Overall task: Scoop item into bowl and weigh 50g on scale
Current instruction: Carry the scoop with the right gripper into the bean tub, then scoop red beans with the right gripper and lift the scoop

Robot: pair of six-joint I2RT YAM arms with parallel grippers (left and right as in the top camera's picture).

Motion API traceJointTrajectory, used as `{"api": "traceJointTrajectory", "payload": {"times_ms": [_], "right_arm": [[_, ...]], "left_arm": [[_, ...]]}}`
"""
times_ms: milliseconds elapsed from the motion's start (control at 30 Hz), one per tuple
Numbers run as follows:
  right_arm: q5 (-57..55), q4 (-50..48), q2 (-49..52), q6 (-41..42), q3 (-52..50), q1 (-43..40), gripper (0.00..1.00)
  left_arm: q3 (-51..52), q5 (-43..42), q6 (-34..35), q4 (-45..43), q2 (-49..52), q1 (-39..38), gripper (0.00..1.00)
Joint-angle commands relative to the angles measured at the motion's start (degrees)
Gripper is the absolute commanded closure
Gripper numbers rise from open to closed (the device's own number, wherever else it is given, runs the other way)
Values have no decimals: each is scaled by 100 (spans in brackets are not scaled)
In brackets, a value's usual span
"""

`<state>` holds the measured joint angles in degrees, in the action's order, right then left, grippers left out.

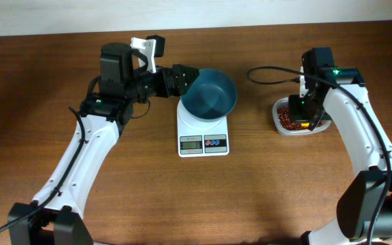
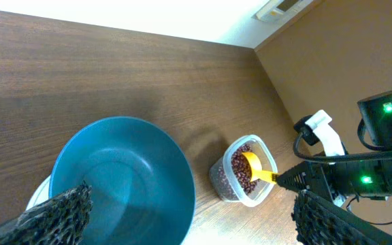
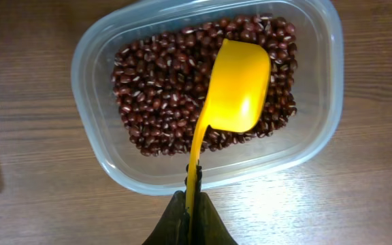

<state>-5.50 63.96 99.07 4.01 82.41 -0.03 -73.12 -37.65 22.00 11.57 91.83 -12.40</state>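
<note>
The job is at the scooping step. The round teal-blue bowl (image 1: 210, 95) sits empty on the small white square scale (image 1: 203, 131). The little dark red-brown beans (image 3: 155, 88) are all in the clear plastic tub (image 3: 97, 51), well apart from the bowl on the brown wooden bench (image 1: 264, 190).

The right claw (image 3: 192, 201) is squeezed tight on the thin handle of a yellow plastic scoop (image 3: 235, 85). The arm reaches down over the tub, and the cup lies on the beans. I see no beans in it.

Next, I think the scoop must dig in, come up flat, and go over to the bowl without spilling.

The left claw (image 1: 186, 79) is wide open, holding nothing, just beside the bowl's rim.
</note>
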Motion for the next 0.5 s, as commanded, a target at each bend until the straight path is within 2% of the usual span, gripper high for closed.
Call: {"api": "traceJointTrajectory", "payload": {"times_ms": [0, 467], "right_arm": [[754, 83, -90, -85, 118, -85, 96], [2734, 166, -90, -540, 118, -1294, 96]], "left_arm": [[-109, 20, -133, 59, -120, 20, 1], [-109, 22, -133, 90, -120, 20, 1]]}}
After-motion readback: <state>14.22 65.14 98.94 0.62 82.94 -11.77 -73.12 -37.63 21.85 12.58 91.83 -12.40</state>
